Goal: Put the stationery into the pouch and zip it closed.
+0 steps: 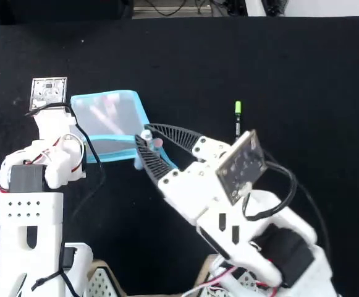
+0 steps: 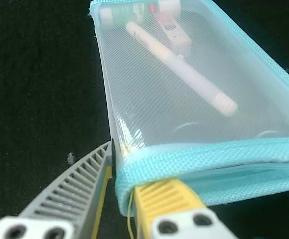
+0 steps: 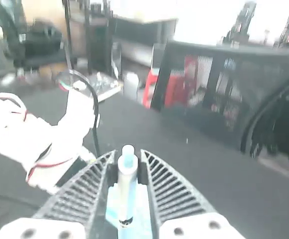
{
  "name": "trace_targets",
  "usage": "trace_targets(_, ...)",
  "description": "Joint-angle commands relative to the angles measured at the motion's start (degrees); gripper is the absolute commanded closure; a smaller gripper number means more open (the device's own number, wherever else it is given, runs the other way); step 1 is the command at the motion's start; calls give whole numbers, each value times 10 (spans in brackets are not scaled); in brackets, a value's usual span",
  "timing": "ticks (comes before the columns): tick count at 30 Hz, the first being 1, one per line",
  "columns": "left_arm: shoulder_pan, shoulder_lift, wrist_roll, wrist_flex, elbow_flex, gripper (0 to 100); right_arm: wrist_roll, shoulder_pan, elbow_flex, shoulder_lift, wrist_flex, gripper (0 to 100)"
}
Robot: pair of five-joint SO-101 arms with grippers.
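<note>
The left gripper (image 2: 122,170) pinches a corner of the translucent turquoise-edged mesh pouch (image 2: 184,104); the right gripper (image 3: 128,157) clamps a white blue-tipped marker (image 3: 126,185) at its edge.

the high view looks down over the table (image 1: 290,62), sharing the pouch (image 1: 108,120) with the close-up left wrist view.

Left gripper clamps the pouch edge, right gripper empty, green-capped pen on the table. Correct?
Wrong on one point: the right gripper is shut on a white marker, per the right wrist view. Correct: left gripper on pouch edge, green-capped pen on table.
</note>
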Motion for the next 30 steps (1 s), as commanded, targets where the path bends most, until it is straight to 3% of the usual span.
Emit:
trace_targets(1, -2, -6, -1, -3, -2, 970, 0, -9, 81, -51, -120, 987)
trace_targets(14, -2, -6, -1, -4, -2, 970, 4, -7, 238, -95, -295, 987)
trace_targets(30, -2, -6, -1, -3, -2, 970, 4, -9, 399, -101, -309, 987)
